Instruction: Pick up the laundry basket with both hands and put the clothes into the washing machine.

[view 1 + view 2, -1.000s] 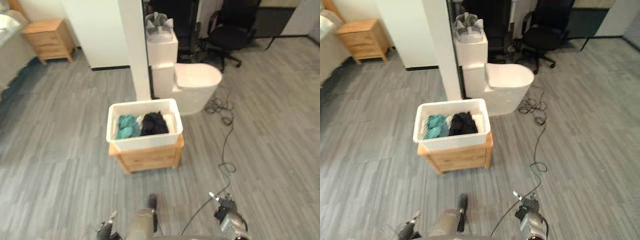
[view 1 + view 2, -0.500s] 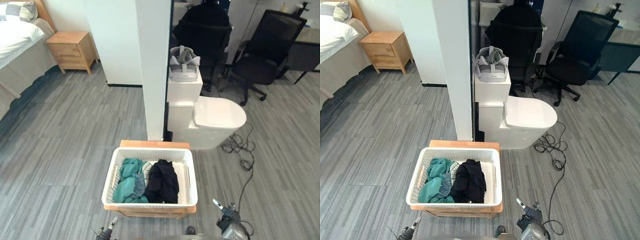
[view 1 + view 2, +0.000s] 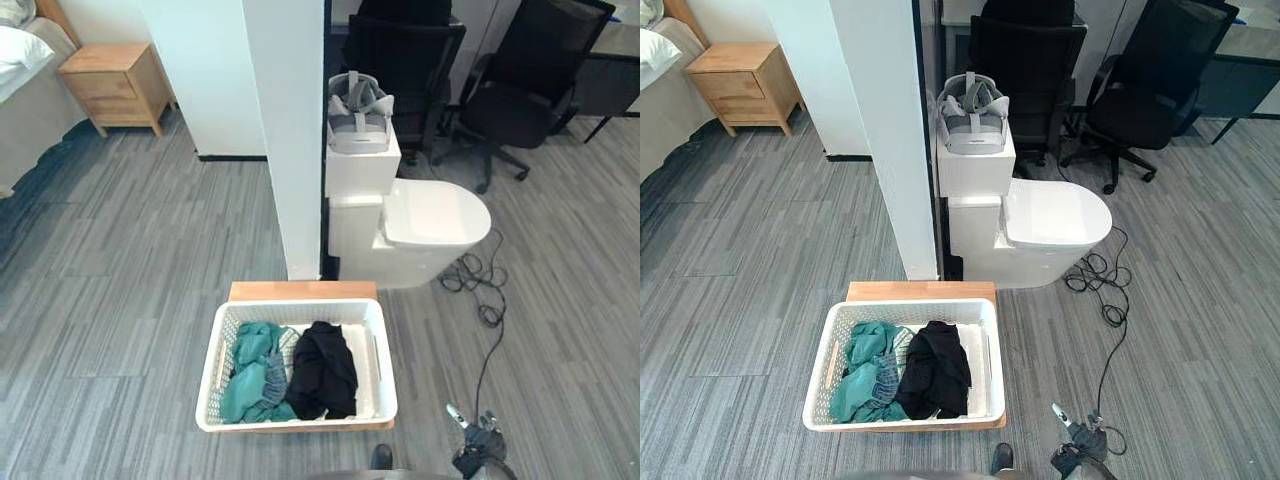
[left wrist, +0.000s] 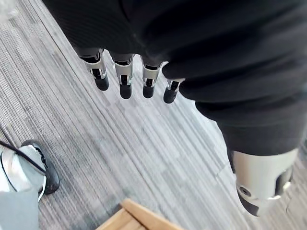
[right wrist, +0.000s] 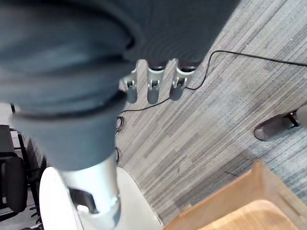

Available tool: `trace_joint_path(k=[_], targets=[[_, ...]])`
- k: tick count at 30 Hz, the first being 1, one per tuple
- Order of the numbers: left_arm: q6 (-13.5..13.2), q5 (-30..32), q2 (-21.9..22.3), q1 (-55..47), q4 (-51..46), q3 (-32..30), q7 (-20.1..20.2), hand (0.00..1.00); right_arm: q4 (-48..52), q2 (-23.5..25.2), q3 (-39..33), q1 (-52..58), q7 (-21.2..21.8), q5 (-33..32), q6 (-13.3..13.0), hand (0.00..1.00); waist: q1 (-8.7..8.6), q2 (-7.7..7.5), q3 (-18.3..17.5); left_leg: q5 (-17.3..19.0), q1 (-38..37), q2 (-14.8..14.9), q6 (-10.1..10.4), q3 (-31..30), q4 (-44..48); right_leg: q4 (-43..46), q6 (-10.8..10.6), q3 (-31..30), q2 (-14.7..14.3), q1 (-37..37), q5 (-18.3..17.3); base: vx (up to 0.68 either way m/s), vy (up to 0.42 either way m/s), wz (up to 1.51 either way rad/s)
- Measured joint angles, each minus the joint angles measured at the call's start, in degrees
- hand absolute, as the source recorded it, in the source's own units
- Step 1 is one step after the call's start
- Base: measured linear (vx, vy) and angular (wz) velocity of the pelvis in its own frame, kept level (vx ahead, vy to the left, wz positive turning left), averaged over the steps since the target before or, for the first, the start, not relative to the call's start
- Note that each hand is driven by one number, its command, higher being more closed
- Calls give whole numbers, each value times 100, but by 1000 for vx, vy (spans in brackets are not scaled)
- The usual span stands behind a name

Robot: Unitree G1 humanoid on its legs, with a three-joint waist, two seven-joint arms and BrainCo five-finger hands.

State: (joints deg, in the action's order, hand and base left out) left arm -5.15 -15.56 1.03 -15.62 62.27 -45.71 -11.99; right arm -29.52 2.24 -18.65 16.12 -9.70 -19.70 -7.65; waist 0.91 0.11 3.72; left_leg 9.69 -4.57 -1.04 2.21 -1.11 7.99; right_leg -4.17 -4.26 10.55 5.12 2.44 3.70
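Left eye view gives you the white laundry basket (image 3: 300, 424) sitting on a low wooden surface (image 3: 302, 291), just in front of a white pillar (image 3: 290, 130). Teal clothes (image 3: 252, 370) lie in its left half, and a black garment (image 3: 322, 370) lies touching them toward the right. Both of your hands are apart from the basket. Your right hand (image 3: 482, 447) hangs low near the basket's right front corner. Its wrist view shows the fingers (image 5: 152, 88) relaxed with the thumb held away, empty, above the grey floor (image 3: 120, 260). Left wrist view shows your left hand (image 4: 125, 76) with loosely straight fingers, also empty, over the floor with a corner of the wooden surface close by. Beyond the pillar stands a white toilet (image 3: 420, 225) with a headset (image 3: 358, 105) on its tank.
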Motion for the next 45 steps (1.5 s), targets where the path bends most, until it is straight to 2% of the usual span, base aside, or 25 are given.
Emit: trace_joint_path(k=[2,6,7,9,10,11,12,13,14,15,17,20,21,26,31,33,34,35,36,37,38,39,41,43,45], targets=[[-5,-2,22,-1,-176,-125,-174,0,537,3,14,190,-14,11,-23,0,8,77,38,-5,35,12,6,17,1,0,2,-21,-7,41,1,77,-48,-2],[-72,-1,-38,4,-686,-372,-580,0,1295,2,45,241,-43,181,-116,0,-2,113,69,-35,108,43,46,50,1,-30,66,-112,-21,128,47,64,-56,-11],[-302,413,-234,76,-1004,-382,-980,0,2104,-61,156,205,-142,646,-397,0,-15,117,76,-49,187,96,65,80,3,-145,134,-140,-96,162,147,70,-101,-11],[-300,729,-236,86,-997,-326,-1072,0,2199,-58,197,178,-143,696,-514,0,-10,111,81,-81,206,93,111,70,3,-146,148,-148,-98,162,157,36,-67,-3],[-262,819,-246,176,-1053,-300,-1093,0,2212,-67,217,118,-147,696,-533,0,-74,103,75,-103,168,80,124,55,3,-157,153,-160,-125,201,160,-31,-32,4],[-26,807,-206,418,-1664,-447,-1274,0,2329,-108,226,50,-149,696,-483,0,-121,101,89,-100,153,78,122,79,-125,-173,152,-193,-169,266,161,-41,-31,13],[-13,842,-511,595,-1958,-35,-1341,0,2604,-210,315,-60,-143,697,-459,0,-272,123,107,-100,179,131,122,71,-245,-175,161,-137,-207,326,168,-51,-24,7],[-5,992,-911,703,-1947,452,-1149,0,2850,-303,348,-136,-119,627,-453,0,-290,128,134,-100,170,197,122,113,-310,-172,180,-162,-240,362,200,-24,-27,-35],[-93,1300,-1714,842,-1894,1507,-724,0,3122,-505,410,-427,-136,628,-474,0,-200,72,164,-102,177,242,124,330,-396,-147,235,-372,-266,404,305,-76,-40,-70],[-241,1591,-2128,1015,-1969,1872,-535,0,3103,-648,392,-745,-143,680,-465,0,-314,32,160,-101,112,246,124,418,-386,-148,268,-492,-305,388,370,-74,-37,-71],[-275,1765,-2000,1264,-2227,1844,-510,0,3210,-824,404,-844,-147,711,-441,0,-360,29,157,-101,55,213,123,463,-323,-152,251,-615,-301,357,395,-63,-12,-47],[-223,2037,-1379,1316,-2162,1970,-471,0,3373,-911,523,-698,-139,910,-308,0,-384,60,161,-101,-34,197,124,616,-287,-155,254,-812,-317,356,419,-20,-1,-41],[91,2300,-979,1161,-1873,2314,-483,0,3358,-976,888,-754,-131,936,-87,0,-352,37,166,-97,-81,275,127,611,-299,-177,289,-848,-401,357,444,0,-9,3],[123,2359,-1085,1102,-1861,2321,-535,0,3332,-1065,1086,-812,-130,970,-66,0,-320,42,171,-91,-114,312,127,571,-323,-184,329,-747,-413,293,485,-34,19,12],[174,2542,-1079,1105,-1712,2838,-555,0,3243,-1281,1410,-1059,-129,949,-16,0,-335,18,181,-66,-98,339,140,348,-400,-184,346,-512,-396,216,538,-79,35,23],[167,2617,-1197,1064,-1755,2826,-449,0,3040,-1319,1410,-1217,-92,894,37,0,-316,24,186,-38,-93,389,144,245,-391,-158,370,-323,-403,148,550,-77,1,42],[184,2656,-1381,943,-1921,2650,-395,0,2965,-1426,1404,-1316,-57,879,73,0,-317,15,182,-37,-82,404,144,235,-368,-158,404,-305,-417,158,556,-68,-39,22],[143,2510,-1807,868,-2058,2399,-22,0,2958,-1605,1372,-1389,3,786,83,0,-329,-33,160,-5,-25,436,153,205,-306,-156,442,-268,-448,198,582,-108,-72,21],[144,2482,-2335,895,-2055,2411,121,0,2941,-1728,1382,-1451,37,683,83,0,-295,18,194,74,95,482,162,176,-128,-155,476,-228,-487,214,559,-98,-72,16],[139,2458,-2547,915,-2052,2432,158,0,2942,-1753,1394,-1476,87,669,78,0,-292,8,191,126,142,506,178,152,1,-144,493,-207,-503,200,547,-130,-72,16],[106,2442,-2799,1010,-2053,2496,209,0,2944,-1790,1412,-1512,156,628,45,0,-292,138,271,236,243,575,177,104,224,28,566,-139,-541,184,456,-132,-57,12],[17,2393,-2849,1141,-2058,2505,263,0,2944,-1847,1419,-1543,241,621,23,0,-300,267,354,360,237,646,163,69,457,373,588,-117,-580,215,290,-132,-46,10],[-57,2346,-2699,1231,-2085,2588,355,0,2944,-1868,1450,-1569,259,621,19,0,-297,445,426,462,236,694,201,27,661,937,630,-122,-590,401,-26,-111,-36,-4],[-94,2289,-2532,1228,-2132,2775,450,0,2945,-1865,1611,-1592,258,624,18,0,-307,457,451,465,250,689,314,45,670,1564,674,-180,-549,747,-344,-84,-95,-13],[-94,2280,-2411,1229,-2181,2794,458,0,2972,-1849,1695,-1625,277,625,19,0,-325,322,533,473,307,692,300,160,667,1986,738,-277,-520,1049,-535,-83,-154,-22]])
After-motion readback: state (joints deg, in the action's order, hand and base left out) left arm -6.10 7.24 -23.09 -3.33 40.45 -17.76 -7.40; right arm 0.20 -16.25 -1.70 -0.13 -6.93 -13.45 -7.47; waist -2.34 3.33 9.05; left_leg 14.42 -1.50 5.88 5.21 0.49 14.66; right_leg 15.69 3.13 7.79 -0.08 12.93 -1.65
